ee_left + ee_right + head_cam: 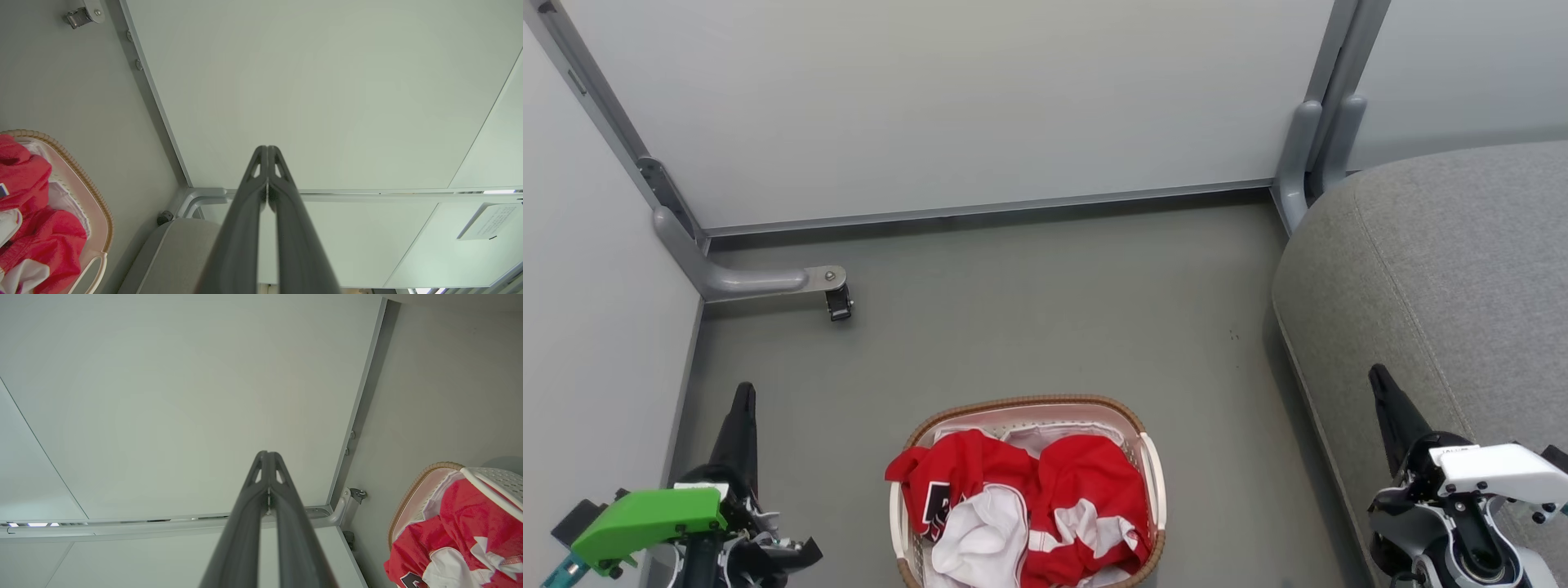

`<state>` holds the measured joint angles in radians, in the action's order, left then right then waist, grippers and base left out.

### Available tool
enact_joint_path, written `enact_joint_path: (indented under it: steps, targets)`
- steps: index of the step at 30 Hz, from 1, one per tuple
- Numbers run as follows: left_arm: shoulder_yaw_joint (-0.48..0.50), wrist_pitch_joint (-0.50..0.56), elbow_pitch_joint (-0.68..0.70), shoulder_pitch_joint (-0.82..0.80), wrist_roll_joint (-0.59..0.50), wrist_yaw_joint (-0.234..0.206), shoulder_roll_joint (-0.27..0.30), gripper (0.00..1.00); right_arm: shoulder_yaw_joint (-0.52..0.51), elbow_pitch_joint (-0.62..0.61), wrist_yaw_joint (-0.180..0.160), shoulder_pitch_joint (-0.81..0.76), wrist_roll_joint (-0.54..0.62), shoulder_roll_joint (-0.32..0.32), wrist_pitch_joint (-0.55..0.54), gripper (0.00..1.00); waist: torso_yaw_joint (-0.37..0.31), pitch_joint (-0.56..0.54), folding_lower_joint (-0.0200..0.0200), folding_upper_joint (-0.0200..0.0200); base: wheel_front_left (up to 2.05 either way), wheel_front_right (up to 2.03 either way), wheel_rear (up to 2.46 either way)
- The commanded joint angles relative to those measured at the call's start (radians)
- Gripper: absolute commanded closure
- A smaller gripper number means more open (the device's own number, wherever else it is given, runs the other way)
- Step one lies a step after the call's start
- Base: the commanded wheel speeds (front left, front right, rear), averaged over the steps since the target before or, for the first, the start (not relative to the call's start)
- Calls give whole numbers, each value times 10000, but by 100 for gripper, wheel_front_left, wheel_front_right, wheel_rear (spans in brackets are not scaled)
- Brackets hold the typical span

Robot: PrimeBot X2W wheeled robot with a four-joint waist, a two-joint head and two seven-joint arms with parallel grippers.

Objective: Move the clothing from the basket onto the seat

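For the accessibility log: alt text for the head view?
Red and white clothing fills a basket on the grey floor, between the shut left gripper and shut right gripper. A grey seat sits at right.

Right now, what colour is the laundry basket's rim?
Brown, woven-look rim on the white laundry basket; the head view shows it best.

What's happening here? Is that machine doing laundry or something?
Nothing is being handled yet. A two-armed robot faces a basket on the floor, piled with red and white clothing. Its left gripper and right gripper are both shut and empty, one at each side, clear of the basket. The grey seat on its right, where the clothing should go, has none on the part in view.
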<state>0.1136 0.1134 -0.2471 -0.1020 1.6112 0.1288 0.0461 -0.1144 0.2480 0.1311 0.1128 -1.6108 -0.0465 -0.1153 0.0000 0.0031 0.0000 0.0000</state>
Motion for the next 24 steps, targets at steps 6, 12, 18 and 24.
enact_joint_path:
  steps: [6, 12, 18, 24]
  targets:
    - [-67, -155, -333, 140, -132, -3, -47, 0, 81, 199, -6, -86, 116, 41, 119, 0, 1, 7, 0, 0, 0, 0, 0]
    - [-180, -455, -410, 74, -1065, 0, -2, 0, 361, 204, -5, -40, 631, -163, 455, 0, 8, 12, 0, 0, 0, 0, 0]
    - [-275, -734, -481, 85, -2613, -12, 29, 0, 365, 172, -5, -8, 1832, -239, 736, 0, 17, 21, 0, 0, 0, 0, 0]
    - [-388, -994, -486, 136, -4084, -176, 33, 0, 475, 96, -5, -43, 3033, -277, 999, 0, 42, 38, 0, 0, 0, 0, 0]
